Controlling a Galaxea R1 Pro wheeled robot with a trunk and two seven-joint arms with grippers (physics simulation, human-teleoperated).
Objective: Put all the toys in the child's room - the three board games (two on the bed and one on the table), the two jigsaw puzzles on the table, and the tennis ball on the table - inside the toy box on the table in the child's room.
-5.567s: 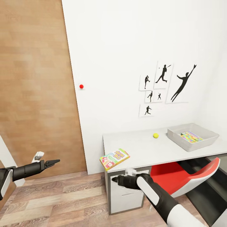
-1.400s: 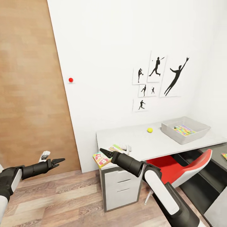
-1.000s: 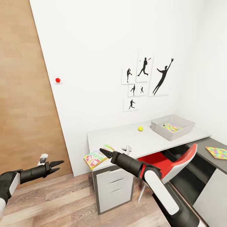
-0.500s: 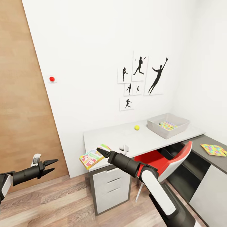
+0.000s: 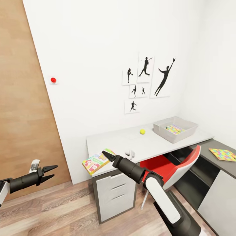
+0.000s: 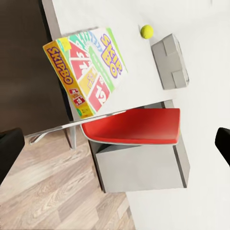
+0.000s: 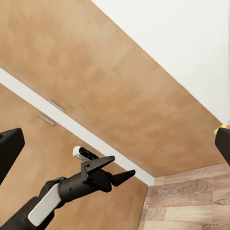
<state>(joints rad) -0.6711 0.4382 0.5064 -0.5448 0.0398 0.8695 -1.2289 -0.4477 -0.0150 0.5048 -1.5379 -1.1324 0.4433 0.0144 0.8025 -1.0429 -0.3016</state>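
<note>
Progress first: one jigsaw puzzle [image 5: 173, 129], a flat board of yellow, pink, green and blue pieces, already lies inside the toy box [image 5: 188, 130], a shallow grey bin with sloping walls at the far right of the table [image 5: 149, 144]. That is the only toy in it, so most of the job is left. The tennis ball [image 5: 142, 131], small, fuzzy-looking and yellow-green, sits on the pale smooth desk top just left of the bin, apart from it. A second jigsaw puzzle [image 5: 224, 154] lies flat on the lower dark grey cabinet [image 5: 209, 158] at the right. The SKIP-BO box [image 5: 97, 161], a glossy printed card carton in green, red and white, juts over the table's near left corner, tilted, with part of it off the edge. No other board games or bed in sight.

Now the claws. The right gripper [image 5: 106, 153] comes to a dark point right at that carton's near-right edge; its fingers look closed together with nothing between them, though from the head camera it is hard to tell touching from just short. The left gripper [image 5: 48, 173] hangs well to the left over the wood-plank floor [image 5: 59, 209], jaws parted, holding nothing. From its wrist camera the SKIP-BO box shows clearly, overhanging above the red moulded chair [image 6: 139, 127].
</note>
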